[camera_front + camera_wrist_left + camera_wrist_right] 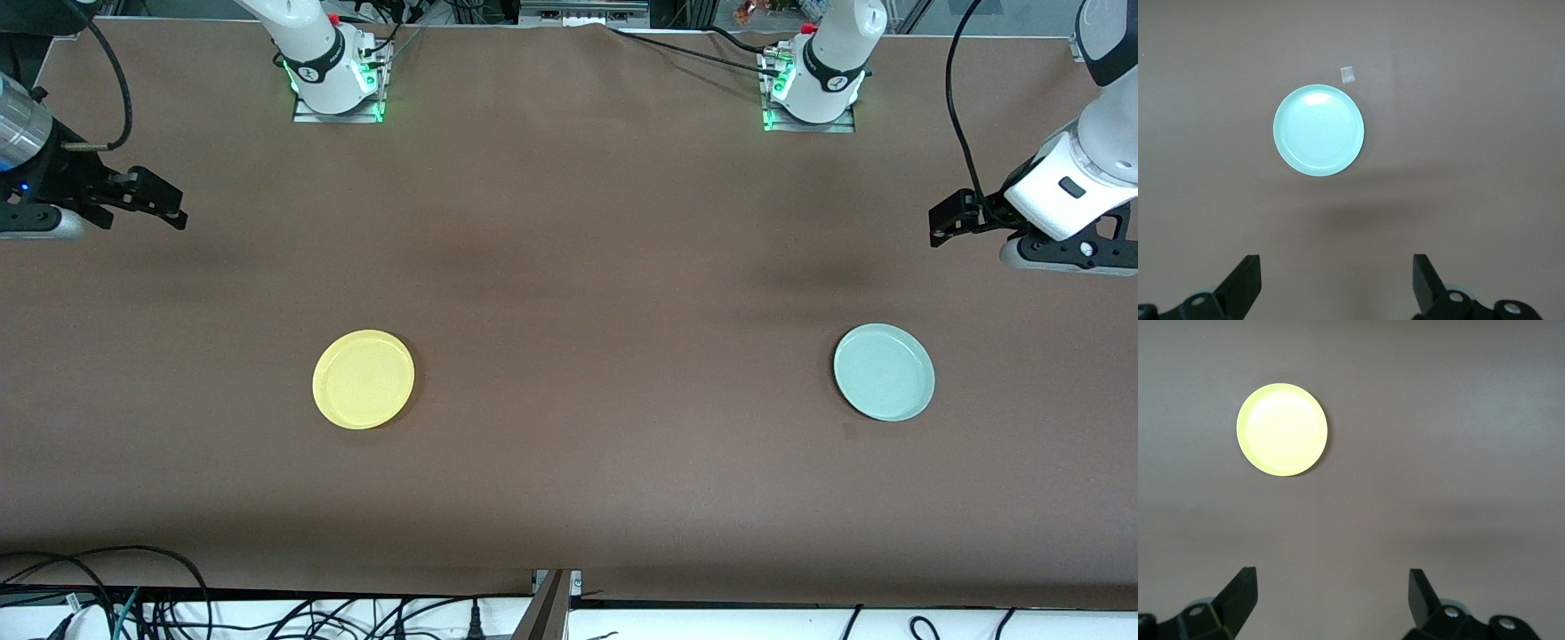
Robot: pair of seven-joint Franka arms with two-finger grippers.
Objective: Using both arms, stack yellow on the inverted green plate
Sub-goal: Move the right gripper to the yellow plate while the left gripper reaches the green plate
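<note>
1. The left gripper (944, 220) hangs in the air over the bare table at the left arm's end, fingers spread wide and holding nothing. In its own wrist view the two black fingertips (1245, 283) stand well apart with only brown tabletop between them.
2. The right gripper (169, 203) hangs over the table at the right arm's end, also spread wide and empty. Its wrist view shows the same picture: two dark fingertips (1241, 593) far apart, nothing pinched.
3. Out from the left gripper, the green plate (884, 372) lies flat on the table toward the left arm's end, nearer to the front camera than that gripper's stretch of table and well apart from it. It sits rim up, its inside showing faint rings in the left wrist view (1319, 130).
4. A small pale scrap or tag (1347, 75) lies on the table just beside the green plate, not touching it.
5. Out from the right gripper, the yellow plate (363, 379) lies flat toward the right arm's end, also rim up, and well apart from that gripper. The right wrist view shows it alone on the surface (1282, 429).
6. The two plates sit well apart from each other, at about the same depth on the brown table (605, 284).
7. Neither plate is touched by any finger; both arms hold back at their own ends of the table.
</note>
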